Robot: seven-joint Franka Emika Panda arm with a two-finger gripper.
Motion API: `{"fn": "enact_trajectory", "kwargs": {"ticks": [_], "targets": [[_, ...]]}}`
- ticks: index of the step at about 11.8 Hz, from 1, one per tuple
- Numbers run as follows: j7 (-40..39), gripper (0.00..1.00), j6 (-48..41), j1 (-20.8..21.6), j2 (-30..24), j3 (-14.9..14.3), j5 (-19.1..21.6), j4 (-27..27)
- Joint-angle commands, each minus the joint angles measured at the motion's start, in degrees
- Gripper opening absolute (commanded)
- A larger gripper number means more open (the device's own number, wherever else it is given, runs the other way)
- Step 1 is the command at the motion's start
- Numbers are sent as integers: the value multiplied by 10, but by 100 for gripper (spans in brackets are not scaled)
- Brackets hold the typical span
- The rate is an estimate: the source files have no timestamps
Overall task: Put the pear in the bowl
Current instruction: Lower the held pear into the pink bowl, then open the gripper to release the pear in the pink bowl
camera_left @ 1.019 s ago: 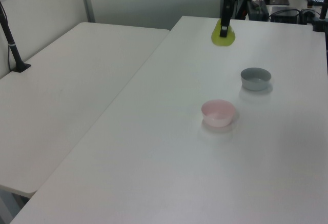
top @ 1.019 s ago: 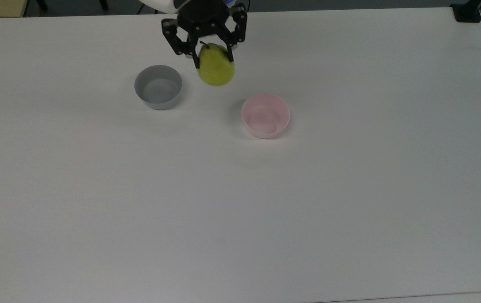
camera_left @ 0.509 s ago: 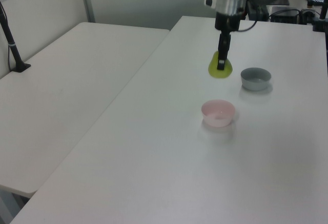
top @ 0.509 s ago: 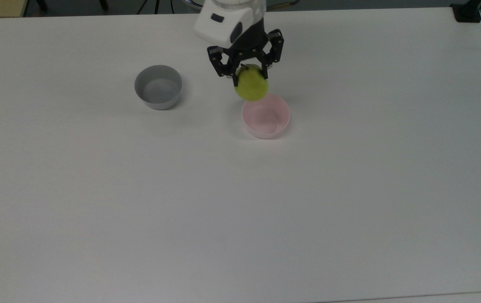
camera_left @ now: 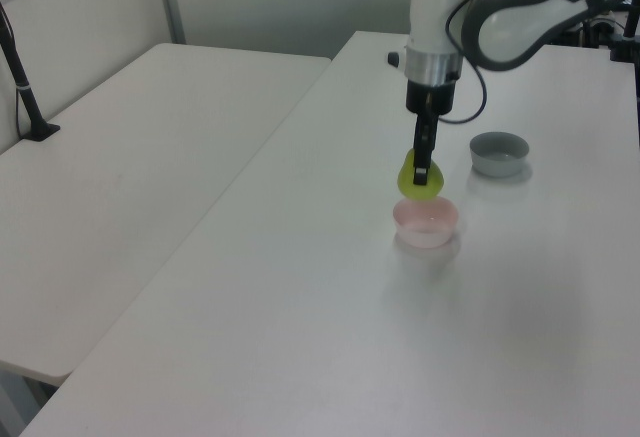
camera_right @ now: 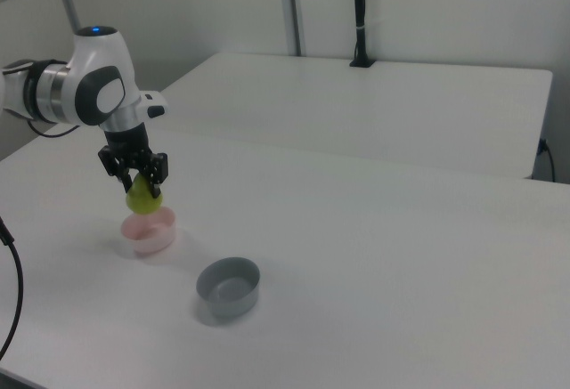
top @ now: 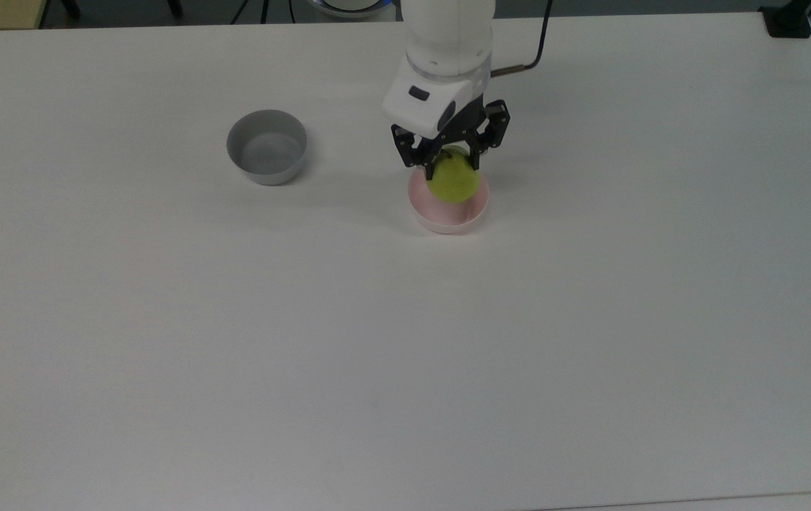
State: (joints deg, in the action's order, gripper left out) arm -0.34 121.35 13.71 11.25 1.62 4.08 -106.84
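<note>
My gripper [top: 452, 165] is shut on the yellow-green pear [top: 453, 183] and holds it by its upper part. The pear hangs just above the pale pink bowl [top: 440, 213], over the bowl's far half in the top view. In the left view the pear [camera_left: 421, 183] sits right over the pink bowl's [camera_left: 427, 225] rim, with the gripper [camera_left: 423, 167] coming straight down on it. The right view has the pear [camera_right: 143, 199] a little above the pink bowl [camera_right: 150, 234], gripped from above by the gripper [camera_right: 138, 178].
A grey bowl [top: 266, 147] of similar size stands on the white table [top: 405, 341], to the top view's left of the pink one. A second white table [camera_left: 130, 167] adjoins at the left view's left. A black post [camera_left: 22, 82] stands on it.
The arm has carried the pear from the table's far edge near the grey bowl to the top view's right and nearer, lowering it until it hangs over the pink bowl.
</note>
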Motion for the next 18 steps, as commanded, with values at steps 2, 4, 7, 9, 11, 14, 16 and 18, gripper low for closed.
{"fn": "enact_trajectory", "kwargs": {"ticks": [2,4,7,9,11,14,16,18], "targets": [[33,3,34,17,29,-2,-34,-6],[34,3,44,18,47,-2,-42,-5],[62,14,51,23,62,0,-72,-5],[68,49,47,23,62,0,-73,-5],[69,81,43,23,60,0,-72,-5],[69,100,16,18,48,0,-73,2],[69,100,-16,14,26,0,-73,12],[68,100,-76,-1,12,0,-73,46]]}}
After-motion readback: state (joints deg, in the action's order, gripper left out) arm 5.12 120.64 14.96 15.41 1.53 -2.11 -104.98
